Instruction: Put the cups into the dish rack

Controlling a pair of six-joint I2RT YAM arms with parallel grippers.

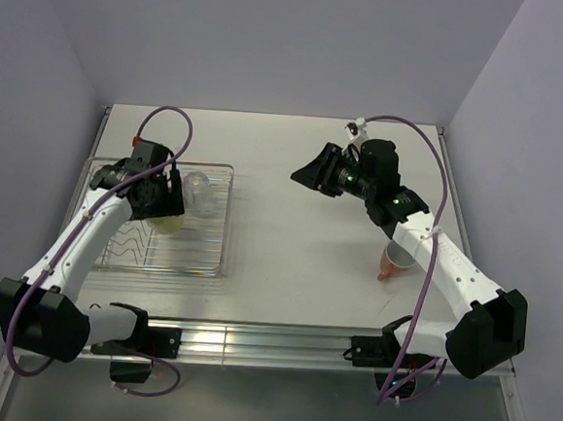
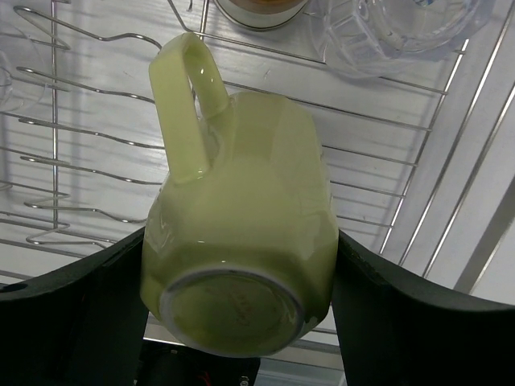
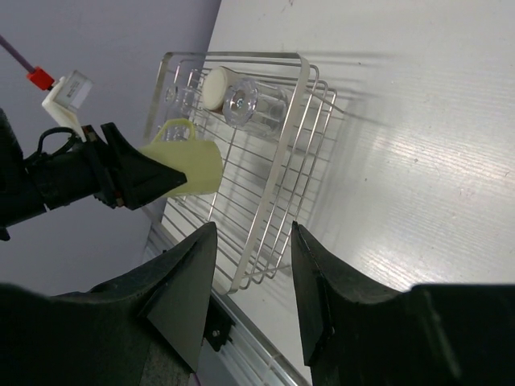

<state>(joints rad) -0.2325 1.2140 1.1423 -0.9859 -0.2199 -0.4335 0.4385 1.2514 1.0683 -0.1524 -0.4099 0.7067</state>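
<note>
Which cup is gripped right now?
The pale yellow-green handled mug, clamped in the left gripper over the silver wire dish rack; the right gripper is open, empty.

From above you get only a sliver of the pale yellow-green handled mug (image 1: 170, 224); the left gripper (image 1: 167, 209) covers the rest. The right arm (image 1: 425, 246) crosses the salmon-orange mug (image 1: 385, 269) and hides part of it. In your left wrist view the top edge cuts off the brown-and-cream cup (image 2: 257, 8) and the clear glass tumbler (image 2: 386, 32). Overhead, how many tumblers lie in the silver wire dish rack (image 1: 205, 258) is too faint to tell.
</note>
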